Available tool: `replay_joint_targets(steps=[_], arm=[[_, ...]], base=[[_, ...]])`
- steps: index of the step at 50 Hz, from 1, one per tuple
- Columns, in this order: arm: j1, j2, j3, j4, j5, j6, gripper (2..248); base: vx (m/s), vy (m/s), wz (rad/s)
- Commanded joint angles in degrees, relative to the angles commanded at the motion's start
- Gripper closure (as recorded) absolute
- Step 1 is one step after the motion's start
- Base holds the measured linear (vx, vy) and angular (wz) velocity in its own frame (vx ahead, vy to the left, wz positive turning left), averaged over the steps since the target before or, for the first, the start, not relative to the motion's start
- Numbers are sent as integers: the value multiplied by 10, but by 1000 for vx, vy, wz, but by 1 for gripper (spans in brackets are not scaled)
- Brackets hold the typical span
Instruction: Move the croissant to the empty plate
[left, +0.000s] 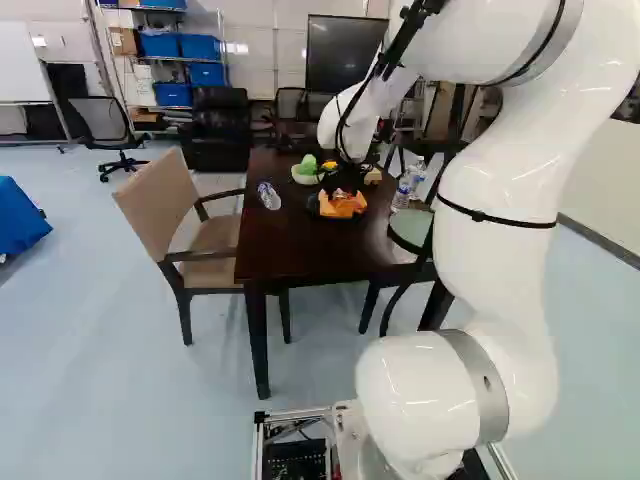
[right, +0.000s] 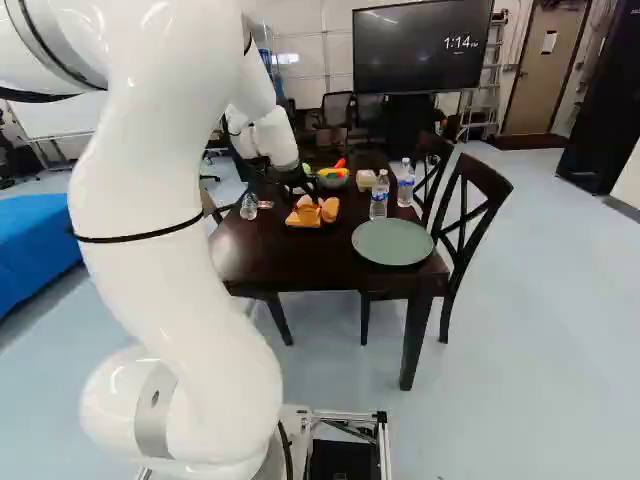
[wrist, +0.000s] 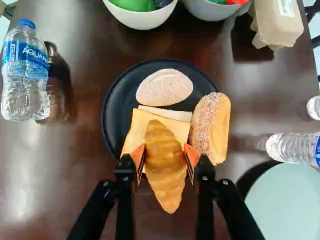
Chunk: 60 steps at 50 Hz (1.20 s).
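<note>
Blue-capped bottle (wrist: 26, 70) is located on the table (wrist: 50, 175), well to the left of the jaws of the gripper (left: 342, 190). Dark plate (wrist: 114, 112) is positioned beneath the fingertips and ahead of them. Sliced bread (wrist: 134, 131) is seated on it, partly covered by the croissant (wrist: 165, 165). Farther ahead of the jaws, beyond the dark plate, a white bowl (wrist: 142, 20) holding a green item (wrist: 132, 4) is placed.

The croissant is clamped between the jaws: its two sides are contacted by the orange pads (wrist: 139, 156), and the jaws are held apart by its width. One end is pointed ahead, over the bread; the other is extended back past the pads. Whether its underside is clear of the bread cannot be determined.

An oval roll (wrist: 164, 87) is set on the dark plate, directly ahead of the jaws. A sugared roll (wrist: 212, 127) is located just right of them, at the plate's rim. A grey bowl (wrist: 210, 11) and a carton (wrist: 280, 22) are found ahead and to the right. The pale green plate (wrist: 285, 200) is situated right of the jaws, near two clear bottles (wrist: 295, 147).
</note>
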Motion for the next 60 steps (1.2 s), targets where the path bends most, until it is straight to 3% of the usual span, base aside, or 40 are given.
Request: replay_joint_targets(steps=[60], arm=[[0,5,1,0,0,0,143]], base=[[0,0,0]])
